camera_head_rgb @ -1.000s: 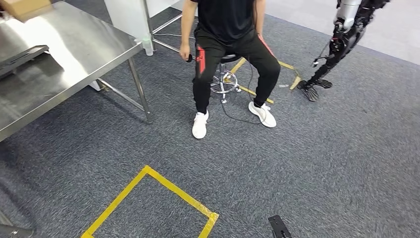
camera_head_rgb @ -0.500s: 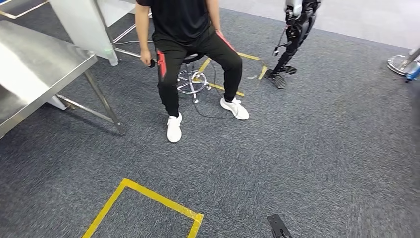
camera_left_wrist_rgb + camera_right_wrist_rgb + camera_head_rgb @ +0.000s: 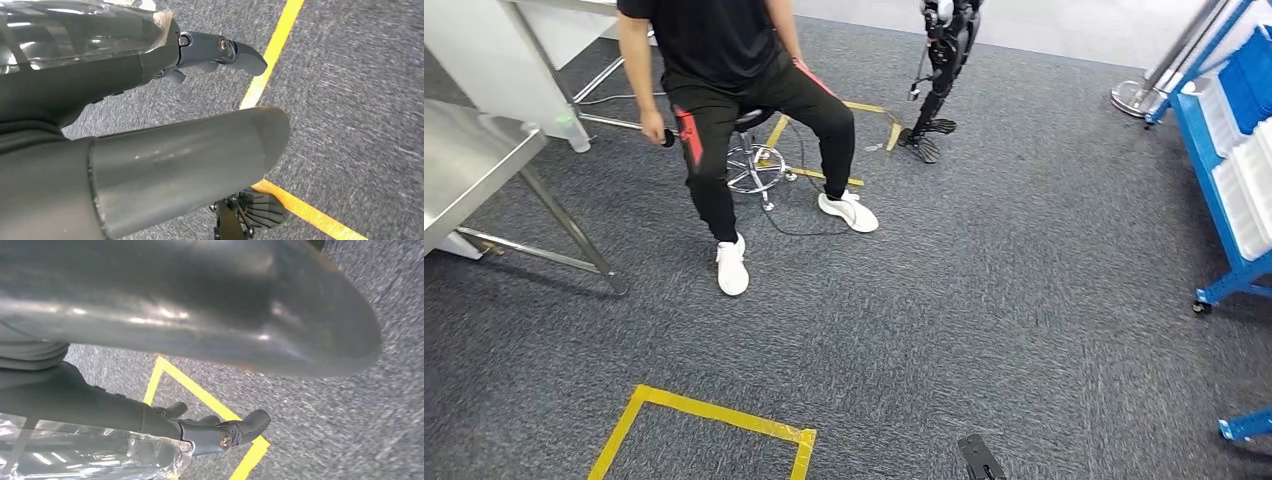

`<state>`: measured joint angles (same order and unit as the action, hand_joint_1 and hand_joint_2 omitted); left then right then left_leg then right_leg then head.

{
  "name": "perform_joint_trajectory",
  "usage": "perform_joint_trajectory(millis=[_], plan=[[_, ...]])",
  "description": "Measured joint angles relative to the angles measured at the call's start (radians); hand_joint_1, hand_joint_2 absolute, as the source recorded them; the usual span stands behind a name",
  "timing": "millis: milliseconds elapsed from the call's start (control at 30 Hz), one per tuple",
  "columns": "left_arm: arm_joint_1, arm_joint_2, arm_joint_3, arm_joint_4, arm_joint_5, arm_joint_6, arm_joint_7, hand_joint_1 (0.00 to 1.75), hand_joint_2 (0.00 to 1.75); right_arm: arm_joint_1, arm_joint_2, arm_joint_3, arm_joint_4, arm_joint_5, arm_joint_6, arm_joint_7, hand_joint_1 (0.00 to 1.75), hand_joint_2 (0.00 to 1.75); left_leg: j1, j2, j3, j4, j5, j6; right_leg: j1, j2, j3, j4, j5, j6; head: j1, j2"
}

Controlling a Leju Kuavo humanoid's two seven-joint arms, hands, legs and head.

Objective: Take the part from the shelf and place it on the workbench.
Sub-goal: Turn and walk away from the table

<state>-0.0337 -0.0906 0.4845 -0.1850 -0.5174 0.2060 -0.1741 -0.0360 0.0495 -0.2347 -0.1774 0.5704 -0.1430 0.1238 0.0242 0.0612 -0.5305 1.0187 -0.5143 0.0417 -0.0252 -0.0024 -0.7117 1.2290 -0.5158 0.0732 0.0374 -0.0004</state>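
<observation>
Nothing is held by the left hand (image 3: 150, 100) or right hand (image 3: 165, 365), fingers (image 3: 235, 50) apart; shelf (image 3: 1234, 160) seen at 2 o'clock

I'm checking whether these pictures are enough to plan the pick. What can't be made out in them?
- Blue shelf, head view: cut off by the right edge; bin contents too small to tell, no part recognizable.
- Workbench, head view: cut off by the left edge.
- Left hand and right hand, wrist views: mostly hidden behind their thumbs and covers.
</observation>
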Motion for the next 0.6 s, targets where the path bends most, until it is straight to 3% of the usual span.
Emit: perform_joint_trajectory(millis=[67, 133, 200, 233, 300, 367, 400, 433, 467, 500, 567, 600], plan=[[-0.001, 0.0, 0.003, 0.0, 0.004, 0.0, 0.0, 0.0, 0.0, -0.002, 0.002, 0.005, 0.0, 0.005, 0.0, -0.001, 0.0, 0.0, -0.002, 0.021, 0.008, 0.0, -0.008, -0.012, -0.002, -0.048, 0.082, -0.144, 0.048, 0.014, 0.001, 0.0], [-0.001, 0.001, 0.007, 0.0, 0.006, 0.0, -0.003, 0.0, 0.0, -0.007, 0.004, 0.009, 0.0, 0.007, 0.001, -0.002, 0.0, 0.0, -0.008, 0.038, 0.017, -0.001, -0.015, -0.024, 0.005, -0.077, 0.119, -0.21, 0.066, 0.004, 0.0, 0.0], [-0.002, 0.001, 0.008, 0.0, 0.007, -0.001, -0.006, 0.0, 0.0, -0.007, 0.004, 0.01, 0.0, 0.008, 0.002, -0.002, 0.0, 0.0, -0.008, 0.057, 0.026, -0.008, -0.018, -0.036, 0.01, -0.057, 0.115, -0.21, 0.067, -0.014, -0.001, 0.0], [-0.003, 0.001, 0.009, -0.001, 0.007, -0.001, -0.008, 0.0, 0.0, -0.005, 0.005, 0.011, 0.0, 0.008, 0.003, -0.002, 0.0, 0.0, -0.005, 0.053, 0.029, -0.007, -0.022, -0.041, 0.006, -0.046, 0.115, -0.212, 0.068, -0.021, -0.002, 0.0], [-0.004, 0.0, 0.009, -0.001, 0.007, -0.004, -0.011, 0.0, 0.0, -0.004, 0.006, 0.011, 0.0, 0.007, 0.003, -0.002, 0.0, 0.0, 0.0, 0.008, 0.011, 0.041, -0.06, -0.047, -0.003, -0.022, 0.116, -0.216, 0.071, -0.039, -0.006, 0.0], [0.0, 0.0, 0.01, -0.001, 0.007, -0.006, -0.014, 0.0, 0.0, -0.006, 0.007, 0.011, 0.0, 0.007, 0.003, -0.002, 0.0, 0.0, 0.002, -0.047, -0.052, 0.172, -0.13, -0.045, -0.002, 0.003, 0.116, -0.216, 0.071, -0.055, -0.008, 0.0], [0.002, 0.0, 0.011, 0.0, 0.008, -0.008, -0.015, 0.0, 0.0, -0.007, 0.007, 0.011, 0.0, 0.007, 0.003, -0.002, 0.0, 0.0, 0.002, -0.058, -0.087, 0.239, -0.156, -0.044, 0.002, 0.017, 0.116, -0.216, 0.071, -0.059, -0.009, 0.0], [0.003, 0.001, 0.012, 0.0, 0.01, -0.009, -0.017, 0.0, 0.0, -0.006, 0.008, 0.011, 0.0, 0.008, 0.003, -0.002, 0.0, 0.0, 0.001, -0.063, -0.113, 0.28, -0.163, -0.043, 0.005, 0.032, 0.117, -0.216, 0.071, -0.06, -0.009, 0.0], [0.004, 0.001, 0.014, 0.0, 0.012, -0.011, -0.019, 0.0, 0.0, -0.005, 0.008, 0.011, 0.0, 0.01, 0.003, -0.001, 0.0, 0.0, 0.002, -0.065, -0.12, 0.285, -0.149, -0.041, 0.008, 0.046, 0.118, -0.216, 0.071, -0.06, -0.009, 0.0], [0.004, 0.001, 0.015, 0.0, 0.014, -0.013, -0.019, 0.0, 0.0, -0.003, 0.009, 0.012, 0.0, 0.013, 0.003, -0.001, 0.0, 0.0, 0.002, -0.067, -0.108, 0.248, -0.116, -0.038, 0.009, 0.061, 0.12, -0.215, 0.071, -0.06, -0.009, 0.0], [0.004, 0.001, 0.019, 0.0, 0.018, -0.017, -0.015, 0.0, 0.0, -0.003, 0.01, 0.013, 0.0, 0.021, 0.003, -0.001, 0.0, 0.0, 0.004, -0.102, -0.053, 0.116, -0.04, -0.032, 0.012, 0.089, 0.123, -0.213, 0.071, -0.058, -0.009, 0.0], [0.004, 0.001, 0.022, 0.0, 0.02, -0.018, -0.011, 0.0, 0.0, -0.004, 0.011, 0.013, 0.0, 0.026, 0.002, -0.001, 0.0, 0.0, 0.005, -0.121, -0.032, 0.062, -0.017, -0.031, 0.014, 0.101, 0.122, -0.211, 0.071, -0.055, -0.008, 0.0]])
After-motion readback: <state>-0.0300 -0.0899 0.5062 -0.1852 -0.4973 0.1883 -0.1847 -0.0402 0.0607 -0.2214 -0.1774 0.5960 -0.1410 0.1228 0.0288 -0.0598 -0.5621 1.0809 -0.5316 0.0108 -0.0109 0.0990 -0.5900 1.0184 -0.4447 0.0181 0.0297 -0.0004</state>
